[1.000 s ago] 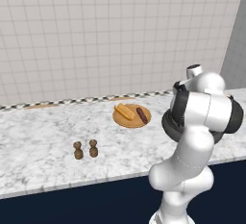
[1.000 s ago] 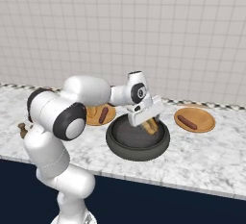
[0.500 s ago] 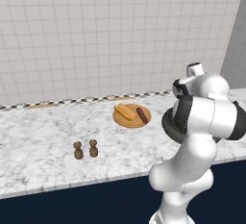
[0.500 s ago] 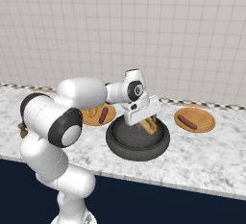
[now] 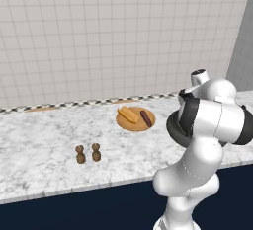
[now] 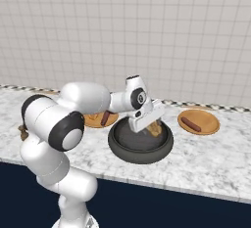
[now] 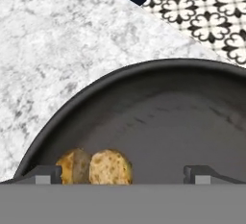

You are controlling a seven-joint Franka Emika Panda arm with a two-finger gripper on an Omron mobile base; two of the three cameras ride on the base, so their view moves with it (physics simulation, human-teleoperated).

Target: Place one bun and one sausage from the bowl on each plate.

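The marble counter (image 6: 211, 156) carries the dark bowl (image 6: 140, 144), which sits between two plates. A bun (image 7: 94, 167) lies in the bowl by its rim. The left plate (image 5: 135, 119) holds a bun (image 5: 128, 114) and a sausage (image 5: 146, 118); the right plate (image 6: 198, 122) holds one sausage (image 6: 190, 124). The pincer (image 6: 147, 123) hangs spread wide and empty, low over the bowl. Two shakers (image 5: 88, 153) stand close together, leftward.

White tiled wall (image 5: 99, 36), marble counter (image 5: 44, 140), dark cabinet front (image 5: 74, 209), patterned floor (image 7: 206, 2)
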